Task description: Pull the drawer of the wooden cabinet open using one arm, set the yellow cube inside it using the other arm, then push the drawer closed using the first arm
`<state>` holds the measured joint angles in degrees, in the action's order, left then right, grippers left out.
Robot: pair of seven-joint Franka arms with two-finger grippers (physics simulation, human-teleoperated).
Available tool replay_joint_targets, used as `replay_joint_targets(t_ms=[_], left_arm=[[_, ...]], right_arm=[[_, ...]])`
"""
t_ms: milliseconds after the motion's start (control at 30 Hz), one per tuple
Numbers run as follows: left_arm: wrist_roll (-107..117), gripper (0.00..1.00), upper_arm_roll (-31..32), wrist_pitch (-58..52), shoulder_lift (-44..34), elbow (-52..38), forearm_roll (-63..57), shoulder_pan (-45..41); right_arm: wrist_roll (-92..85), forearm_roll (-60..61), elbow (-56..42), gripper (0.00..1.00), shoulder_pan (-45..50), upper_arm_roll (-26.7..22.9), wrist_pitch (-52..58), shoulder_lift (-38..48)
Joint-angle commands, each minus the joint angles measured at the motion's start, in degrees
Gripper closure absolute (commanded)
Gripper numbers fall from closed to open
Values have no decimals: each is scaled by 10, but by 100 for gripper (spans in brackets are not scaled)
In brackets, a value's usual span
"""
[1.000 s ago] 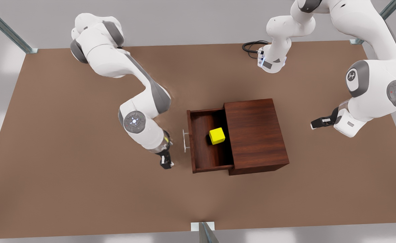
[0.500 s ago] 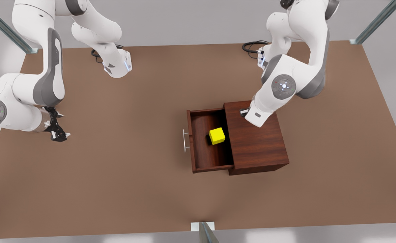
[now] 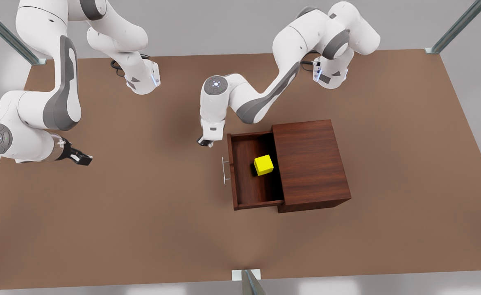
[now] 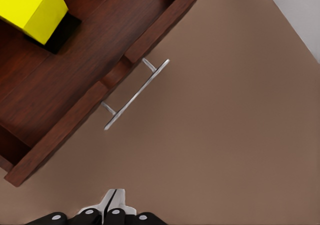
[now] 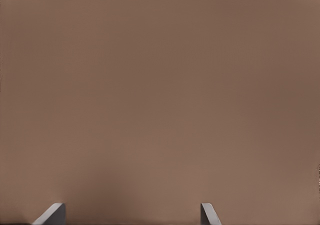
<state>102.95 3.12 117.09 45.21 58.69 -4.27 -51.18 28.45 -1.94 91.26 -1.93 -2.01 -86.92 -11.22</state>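
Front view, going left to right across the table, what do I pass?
First the right gripper, then the left gripper, the drawer handle, the yellow cube, the cabinet.

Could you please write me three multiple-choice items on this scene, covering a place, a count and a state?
1. Where is the small bright yellow cube?
A. On the cabinet's top
B. In the pulled-out dark reddish-brown wooden drawer
C. On the table

2. How many thin silver bar handles does the drawer have?
A. One
B. Two
C. Three

3. The left gripper, beside the drawer's front corner, is:
A. Wide open
B. Shut on the cube
C. Shut, empty

Answers: B, the cube sits on the drawer floor; A, a single bar shows; C, its fingers meet with nothing between. The right gripper waits open over the brown table.
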Motion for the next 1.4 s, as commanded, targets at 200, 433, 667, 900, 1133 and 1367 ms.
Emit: replay_joint_targets(t_ms=[200,433,667,900,1133,1367], left_arm=[[549,100,-42,154,44,-7,-29,-5],[549,100,-59,111,60,-6,-29,-6],[541,100,-68,50,74,-4,-63,-11],[488,100,-74,-28,67,0,-79,-10],[394,100,-76,-87,55,0,-71,10],[300,100,-73,-110,50,3,-55,60]], right_arm=[[-238,0,0,0,1,0,2,1],[-237,0,0,0,1,0,2,0],[-237,0,0,0,2,0,2,0],[-237,0,0,0,3,0,2,-6],[-237,0,0,0,2,0,2,-6],[-237,0,-1,0,2,0,2,-6]])
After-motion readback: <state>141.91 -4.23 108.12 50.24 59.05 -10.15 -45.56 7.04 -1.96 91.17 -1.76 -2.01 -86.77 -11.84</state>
